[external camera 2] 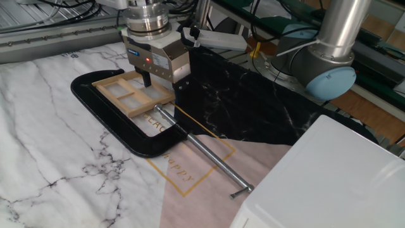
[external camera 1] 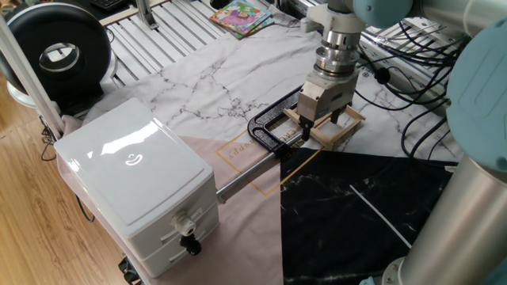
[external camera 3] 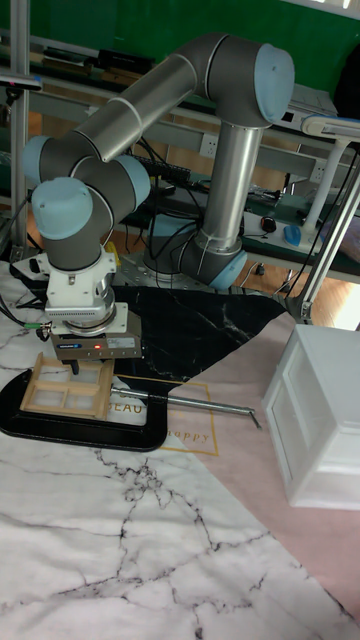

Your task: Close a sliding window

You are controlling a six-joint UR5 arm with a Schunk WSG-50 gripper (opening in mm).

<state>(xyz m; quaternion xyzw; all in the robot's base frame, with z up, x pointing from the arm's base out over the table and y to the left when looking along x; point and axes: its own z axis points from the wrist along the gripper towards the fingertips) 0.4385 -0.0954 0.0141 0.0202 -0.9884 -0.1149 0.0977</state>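
**A:** Across the middle of each frame lies the counter (external camera 1: 198, 87), marbled white with black and pink patches. What sits on it, big to small?

**B:** Biggest is the UR5 arm (external camera 3: 150, 110), bent down from the upper right of the tall view. Next is the white plastic box with drawers (external camera 1: 139, 186) at lower left of one fixed view. Then the sliding window (external camera 2: 130, 104) at centre left of the other fixed view: a tan wooden frame lying flat, a black rounded clamp against it. A thin metal rod (external camera 2: 205, 155) runs out from the clamp toward the box.

**A:** How would the window handle?

**B:** Light and stiff, I'd judge, the sash gliding flat along the wooden frame. The thin grid bars look fragile, so pushing on an outer rail of the sash seems safer than pinching a bar.

**A:** And the gripper (external camera 2: 158, 83)?

**B:** It points down at a slight tilt over the near end of the window. One dark finger (external camera 2: 146, 80) dips to the wood and seems to touch the sash; the fingers stand well apart and clamp nothing I can make out.
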